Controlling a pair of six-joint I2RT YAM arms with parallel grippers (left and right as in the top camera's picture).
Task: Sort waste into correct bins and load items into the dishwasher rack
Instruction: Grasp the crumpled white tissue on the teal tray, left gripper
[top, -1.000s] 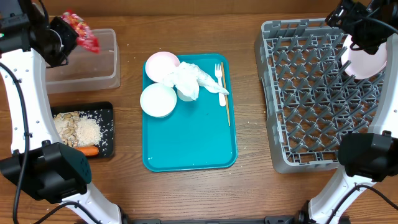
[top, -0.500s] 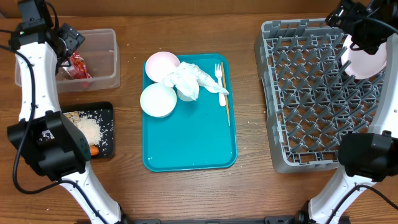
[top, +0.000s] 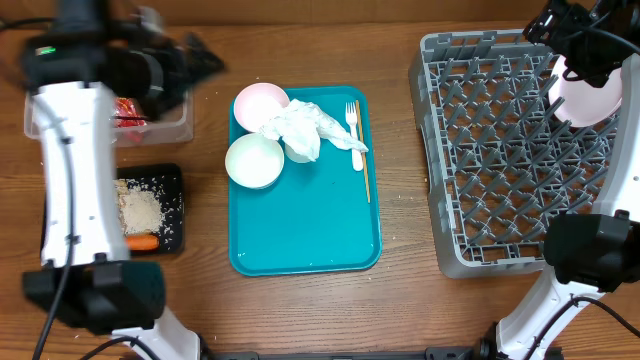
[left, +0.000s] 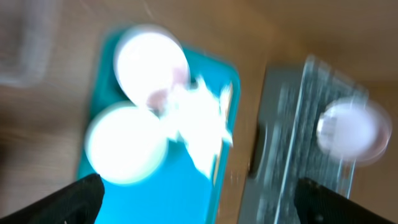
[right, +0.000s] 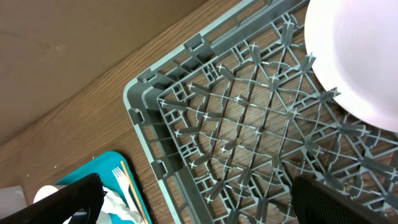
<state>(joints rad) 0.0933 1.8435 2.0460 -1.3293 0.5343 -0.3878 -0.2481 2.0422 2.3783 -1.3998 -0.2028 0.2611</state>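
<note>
Paper, crumpled and white, looked like the likeliest thing to take: the napkin (top: 300, 128) lay heaped on the teal tray (top: 300, 230) at the centre of the bench, touching the pink-tinged bowl (top: 258, 103) at its 10 o'clock, with the white bowl (top: 254, 160) at its 8 o'clock. It would probably weigh almost nothing and crush softly, so a pinch on a raised fold at the top of the heap seemed best. That would keep clear of the light plastic fork (top: 353, 135) touching it at 3 o'clock, which might drag along. The red wrapper (top: 125, 110) lay in the clear tub (top: 175, 120) at the bench's 10 o'clock. The plate (top: 588, 95) sat in the grey rack (top: 500, 160) at 2 o'clock. The left jaws, blurred, stood wide apart and held nothing. The right jaws gaped equally wide and empty above the rack, beside the plate.
</note>
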